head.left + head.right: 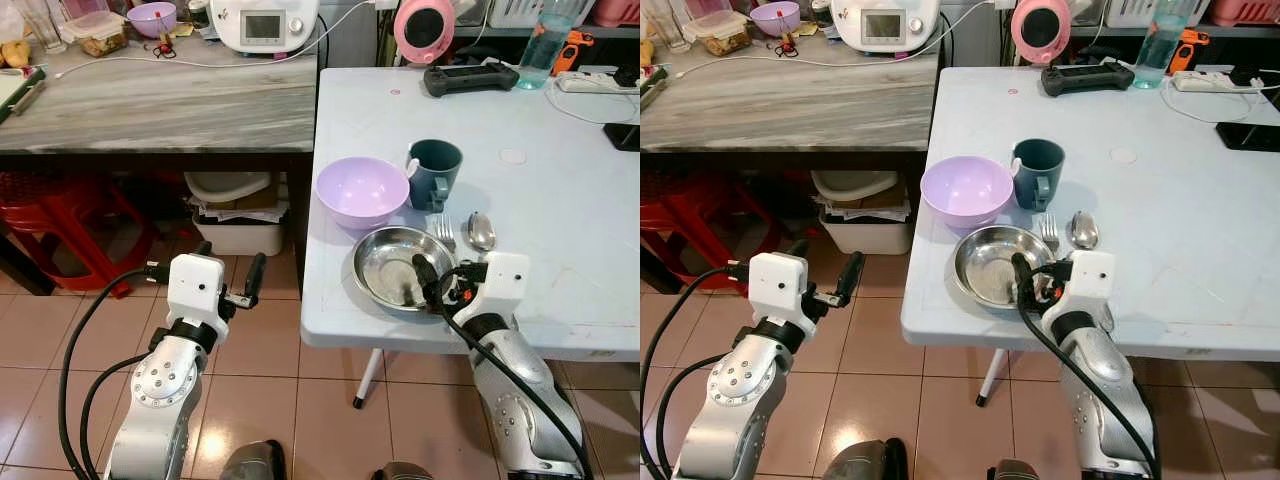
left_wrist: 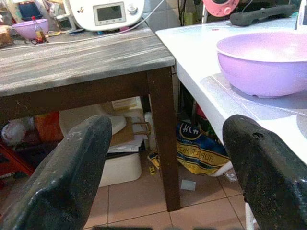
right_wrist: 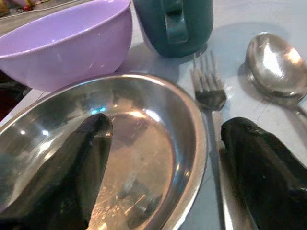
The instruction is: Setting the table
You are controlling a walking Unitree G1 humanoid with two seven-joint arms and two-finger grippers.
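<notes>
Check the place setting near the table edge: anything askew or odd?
Mostly tidy. The round steel plate sits near the white table's front edge; the right gripper straddles its rim, fingers open. The fork lies close beside the plate, the spoon a little further right. No spills.

- The steel plate (image 3: pixel 158 143) is polished metal, glossy, with fine scratches and mirror-like reflections.
- The fork (image 3: pixel 208 86) and spoon (image 3: pixel 276 64) are shiny metal too.
- The purple bowl (image 1: pixel 362 190) looks like smooth plastic with a soft sheen.
- The teal mug (image 1: pixel 435 170) has a smooth, fairly matt surface.
- The white table (image 1: pixel 560 220) has a smooth, matt plastic-looking top.
- The side table (image 1: pixel 160 100) has a streaked grey wood-grain top on dark wooden legs.
- The floor tiles (image 1: pixel 250 370) are glossy.
- The right gripper's fingers (image 3: pixel 261 163) are matt black, slightly rough.
- The left gripper's fingers (image 2: pixel 62 177) are matt black, scuffed and speckled.
- The arm casings (image 1: pixel 165 385) are brushed silver metal.
</notes>
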